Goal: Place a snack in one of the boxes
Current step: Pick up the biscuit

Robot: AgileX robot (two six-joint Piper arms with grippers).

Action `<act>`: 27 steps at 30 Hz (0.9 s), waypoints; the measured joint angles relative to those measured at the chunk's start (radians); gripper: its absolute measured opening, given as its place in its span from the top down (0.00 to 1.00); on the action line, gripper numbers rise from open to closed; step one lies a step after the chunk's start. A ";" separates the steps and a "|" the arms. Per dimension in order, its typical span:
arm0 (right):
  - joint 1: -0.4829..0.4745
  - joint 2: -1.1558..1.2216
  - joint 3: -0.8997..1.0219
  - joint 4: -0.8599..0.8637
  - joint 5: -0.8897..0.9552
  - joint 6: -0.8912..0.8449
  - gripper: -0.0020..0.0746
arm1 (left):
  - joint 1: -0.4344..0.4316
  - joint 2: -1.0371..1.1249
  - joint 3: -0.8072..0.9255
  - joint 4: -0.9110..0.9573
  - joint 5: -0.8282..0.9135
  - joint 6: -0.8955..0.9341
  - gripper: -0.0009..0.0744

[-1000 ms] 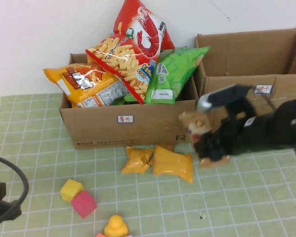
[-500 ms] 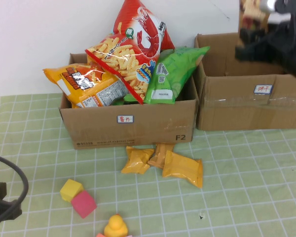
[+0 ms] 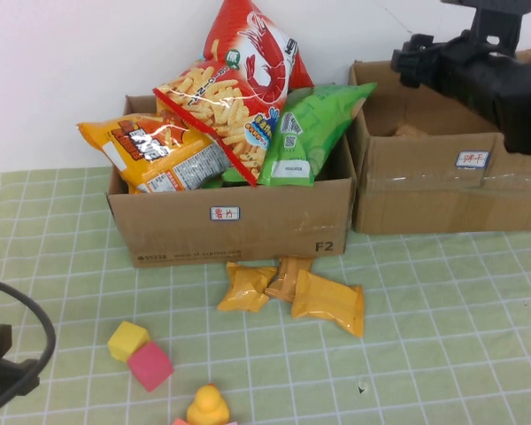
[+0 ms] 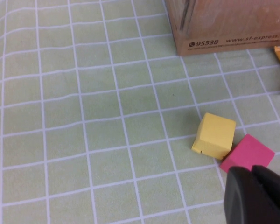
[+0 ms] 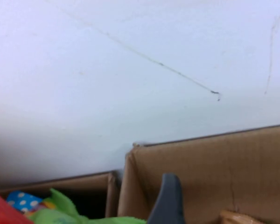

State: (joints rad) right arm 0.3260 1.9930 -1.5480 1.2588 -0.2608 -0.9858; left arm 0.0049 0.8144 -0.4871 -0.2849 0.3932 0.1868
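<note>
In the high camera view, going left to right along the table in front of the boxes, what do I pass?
Left pincer, shut, at the near left edge → yellow cube → pink cube → yellow duck → orange snack packets. The right pincer is above the right box.

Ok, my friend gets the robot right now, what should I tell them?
Left gripper: shut, holding nothing, parked above the table at the near left edge.
Right gripper: above the right box.
A tan packet lies inside the right box, so the drop looks done.
Orange packets lie on the table before the full left box.
Left to do: probably draw the right arm back and pick up the orange packets.
</note>
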 joint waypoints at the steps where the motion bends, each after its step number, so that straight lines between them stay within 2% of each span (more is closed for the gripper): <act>1: 0.000 0.002 -0.008 0.073 0.014 -0.059 0.23 | 0.000 0.000 0.000 0.000 0.000 0.003 0.99; 7: 0.008 -0.083 -0.017 0.428 0.050 -0.521 0.25 | -0.015 0.007 -0.015 -0.102 -0.011 0.027 0.99; 9: 0.020 -0.145 -0.017 0.462 0.021 -0.639 0.32 | -0.051 0.028 -0.049 -0.141 -0.009 0.037 0.99; 11: 0.039 -0.213 -0.017 0.482 -0.027 -0.728 0.44 | -0.098 0.061 -0.090 -0.159 -0.009 0.042 0.99; 14: 0.076 -0.304 0.008 0.490 -0.091 -0.819 0.69 | -0.191 0.145 -0.162 -0.168 -0.013 0.062 0.99; 17: 0.117 -0.377 0.066 0.498 -0.157 -0.894 0.88 | -0.311 0.260 -0.239 -0.165 -0.046 0.071 0.99; 21: 0.170 -0.458 0.192 0.506 -0.212 -0.936 0.96 | -0.460 0.446 -0.350 -0.112 -0.077 0.080 0.99; 27: 0.275 -0.591 0.496 0.506 -0.129 -0.921 0.97 | -0.592 0.717 -0.529 0.050 -0.022 0.083 0.99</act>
State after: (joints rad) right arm 0.6011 1.4019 -1.0520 1.7646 -0.3901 -1.9064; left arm -0.5869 1.5316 -1.0163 -0.2351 0.3716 0.2693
